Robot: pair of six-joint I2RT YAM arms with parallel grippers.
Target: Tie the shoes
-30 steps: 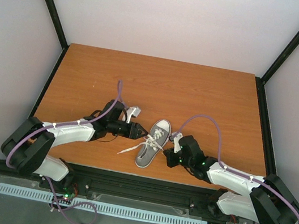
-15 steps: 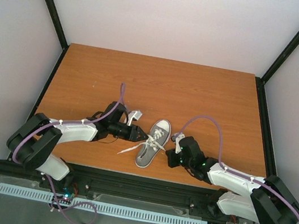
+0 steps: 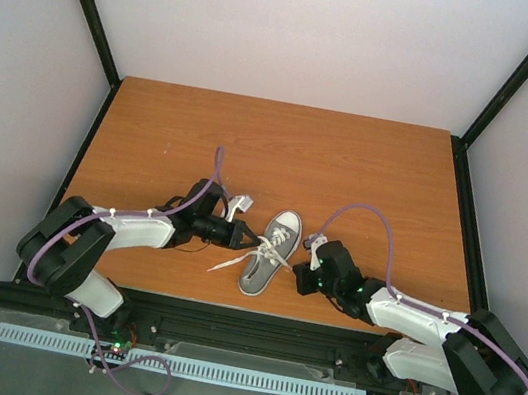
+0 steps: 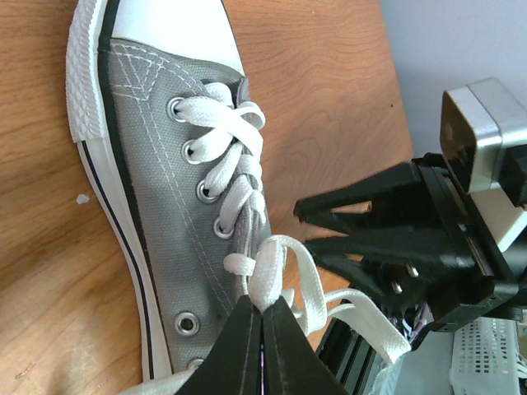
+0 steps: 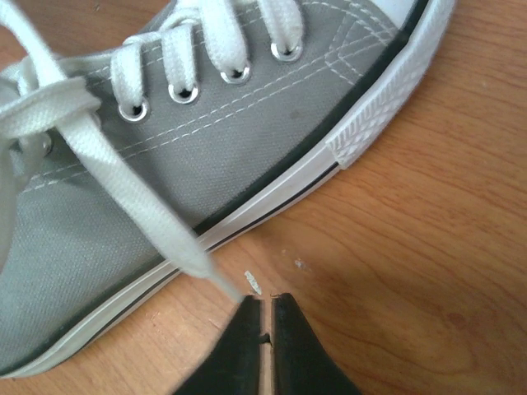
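Note:
A small grey shoe (image 3: 270, 249) with a white toe cap lies on the table, toe pointing away. My left gripper (image 3: 254, 243) reaches in from the shoe's left. In the left wrist view this gripper (image 4: 263, 303) is shut on a loop of white lace (image 4: 272, 263) over the shoe's tongue (image 4: 156, 181). My right gripper (image 3: 300, 266) sits low on the wood beside the shoe's right side (image 5: 247, 140). Its jaws (image 5: 265, 300) stand a narrow gap apart with nothing between them. The tip of a lace end (image 5: 132, 197) touches the left finger's outer edge.
Another loose lace end (image 3: 227, 264) trails off the shoe's left side toward the near edge. The wooden table (image 3: 282, 150) stretches away behind the shoe. A black rail (image 3: 253, 323) runs along the near edge, and white walls enclose the sides.
My left gripper has shut on the lace loop. My right gripper's jaws have parted slightly; that arm has hardly moved.

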